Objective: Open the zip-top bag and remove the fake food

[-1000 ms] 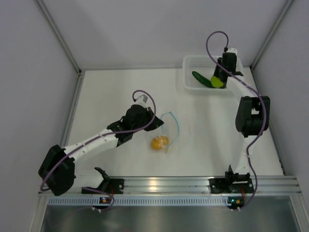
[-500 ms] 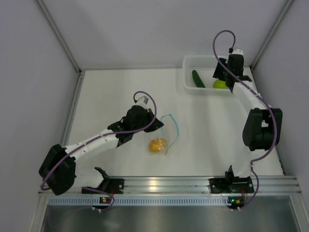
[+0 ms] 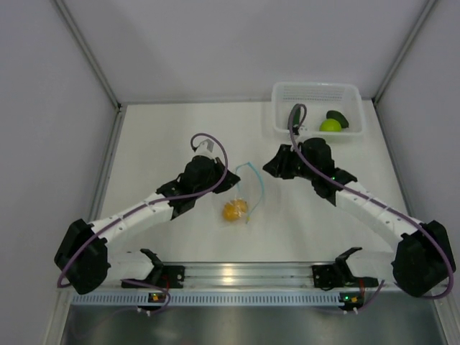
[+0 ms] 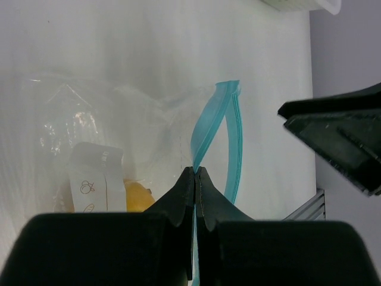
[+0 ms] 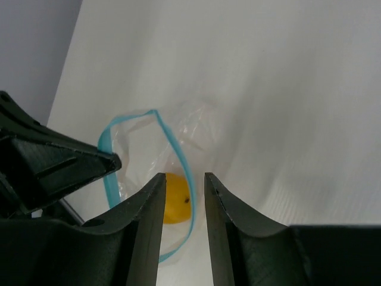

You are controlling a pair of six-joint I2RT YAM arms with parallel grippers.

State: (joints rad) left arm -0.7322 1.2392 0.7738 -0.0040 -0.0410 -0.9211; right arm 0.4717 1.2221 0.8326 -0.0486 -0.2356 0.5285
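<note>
The clear zip-top bag (image 3: 243, 195) lies mid-table with its light blue zip strip (image 3: 260, 184) pulled into an open loop. An orange round fruit (image 3: 234, 210) of the fake food sits inside it. My left gripper (image 3: 231, 181) is shut on one side of the blue strip (image 4: 209, 128), with the orange fruit (image 4: 138, 196) just on the near side of its fingers. My right gripper (image 3: 277, 167) hovers to the right of the bag's mouth. In the right wrist view this gripper (image 5: 184, 179) is open and empty, with the strip (image 5: 178, 155) and the orange fruit (image 5: 175, 205) showing between its fingers.
A white mesh basket (image 3: 316, 92) stands at the back right and holds a lime-green ball (image 3: 330, 125) and a dark green piece (image 3: 338, 116). Grey walls close in the table on three sides. The arms' mounting rail (image 3: 244, 273) runs along the near edge.
My right arm has swung from the basket down and left to the bag, leaving the lime-green ball in the basket. The left gripper has kept its hold on the strip.
</note>
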